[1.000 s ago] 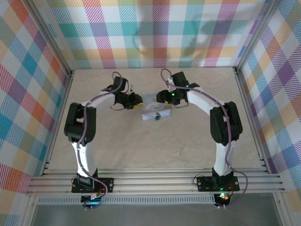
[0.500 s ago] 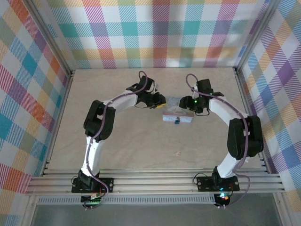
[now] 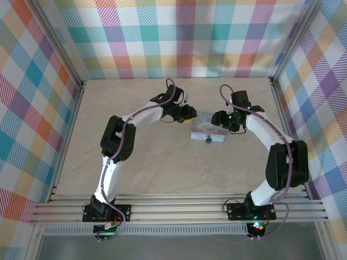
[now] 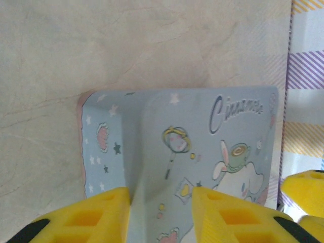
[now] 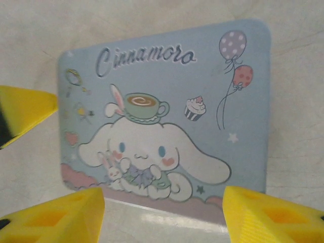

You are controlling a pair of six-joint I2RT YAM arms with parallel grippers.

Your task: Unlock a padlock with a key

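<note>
The tiny dark padlock (image 3: 207, 140) hangs at the near edge of the pale blue cartoon box (image 3: 207, 129) in the top view. My left gripper (image 3: 187, 114) hovers at the box's left side, its yellow fingers (image 4: 98, 217) apart over the lid (image 4: 202, 147), open with nothing between them (image 4: 162, 215). My right gripper (image 3: 219, 120) is at the box's right side, open as well (image 5: 162, 217), its fingers (image 5: 273, 215) spread wide in front of the lid's picture (image 5: 152, 131). I see no key.
The box sits mid-table on the pale marbled tabletop (image 3: 152, 162). Checked walls (image 3: 179, 38) and metal frame posts (image 3: 287, 124) close in the back and both sides. A fingertip of the other gripper (image 5: 23, 114) shows at the left of the right wrist view.
Both grippers and the box between them have shifted to the right across the table, most of it a second to half a second ago. The padlock went along with the box.
</note>
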